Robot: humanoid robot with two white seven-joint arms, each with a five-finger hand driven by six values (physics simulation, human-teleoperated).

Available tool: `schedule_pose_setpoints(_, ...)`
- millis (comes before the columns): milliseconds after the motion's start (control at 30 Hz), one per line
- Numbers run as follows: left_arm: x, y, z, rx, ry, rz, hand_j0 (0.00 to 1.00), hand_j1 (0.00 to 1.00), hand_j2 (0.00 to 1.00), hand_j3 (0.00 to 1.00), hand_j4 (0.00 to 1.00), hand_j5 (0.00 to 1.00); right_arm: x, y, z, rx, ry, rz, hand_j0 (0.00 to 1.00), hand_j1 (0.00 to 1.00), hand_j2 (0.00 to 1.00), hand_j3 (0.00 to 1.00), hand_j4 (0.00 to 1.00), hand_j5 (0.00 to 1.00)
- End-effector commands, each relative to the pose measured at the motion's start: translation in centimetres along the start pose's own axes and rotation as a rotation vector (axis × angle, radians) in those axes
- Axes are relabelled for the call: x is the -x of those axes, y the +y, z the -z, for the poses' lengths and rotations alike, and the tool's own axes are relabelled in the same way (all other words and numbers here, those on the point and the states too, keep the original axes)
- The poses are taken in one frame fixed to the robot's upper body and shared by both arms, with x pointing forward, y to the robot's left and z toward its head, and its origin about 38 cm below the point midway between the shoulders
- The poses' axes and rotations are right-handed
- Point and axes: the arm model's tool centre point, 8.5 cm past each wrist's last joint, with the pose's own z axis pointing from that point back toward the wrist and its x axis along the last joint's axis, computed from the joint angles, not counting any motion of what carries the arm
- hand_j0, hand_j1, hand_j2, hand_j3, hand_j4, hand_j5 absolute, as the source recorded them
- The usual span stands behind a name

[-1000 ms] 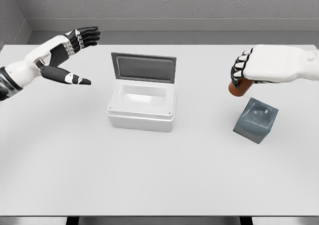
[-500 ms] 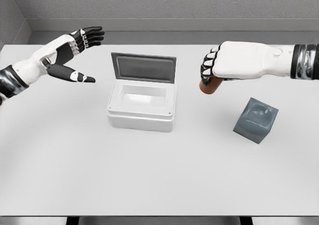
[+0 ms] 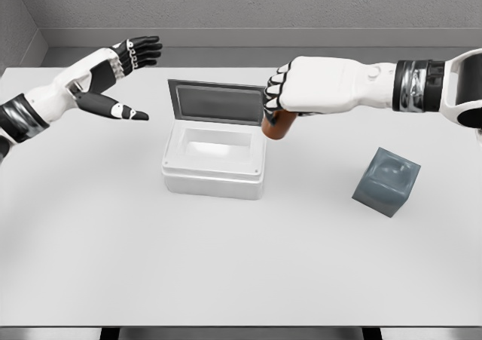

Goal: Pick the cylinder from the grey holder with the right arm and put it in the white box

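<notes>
You are seeing grey holder sitting empty toward table's right edge, well behind your carry now. White box waiting mid-table, lid standing open at far side. Right hand clenching around cylinder, having travelled leftward from above holder to box's right rim within last second. Transport nearly finishing; you are nearing release point over cavity. Left hand hovering near far-left corner, fingers spread, holding nothing.

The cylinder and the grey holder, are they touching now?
Apart. The head view shows the cylinder in the right hand, bare table between it and the grey holder.
</notes>
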Motion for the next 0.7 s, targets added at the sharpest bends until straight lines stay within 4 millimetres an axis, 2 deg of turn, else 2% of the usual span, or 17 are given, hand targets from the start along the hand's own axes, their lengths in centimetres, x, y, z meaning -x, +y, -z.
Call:
schedule_pose_setpoints(0,0.3,-0.2,0.3,-0.005,-0.006,-0.018,1.00,1.00,1.00,1.00,1.00,1.00,-0.2,-0.2,1.0,0.019,-0.014,0.009,0.47,0.47,0.47,0.47,0.47,0.47)
schedule_pose_setpoints(233,0.5,-0.4,0.6,-0.005,-0.010,-0.027,1.00,1.00,1.00,1.00,1.00,1.00,0.7,0.7,3.4,0.025,-0.005,0.054,0.47,0.47,0.47,0.47,0.47,0.47)
schedule_pose_setpoints(333,0.6,-0.5,0.7,-0.004,-0.010,-0.029,1.00,1.00,1.00,1.00,1.00,1.00,0.3,1.2,4.7,0.011,-0.024,0.059,0.47,0.47,0.47,0.47,0.47,0.47)
schedule_pose_setpoints(667,0.5,-0.4,0.6,-0.005,-0.010,-0.027,1.00,1.00,1.00,1.00,1.00,1.00,-0.5,1.2,6.0,0.014,-0.052,0.057,0.47,0.47,0.47,0.47,0.47,0.47)
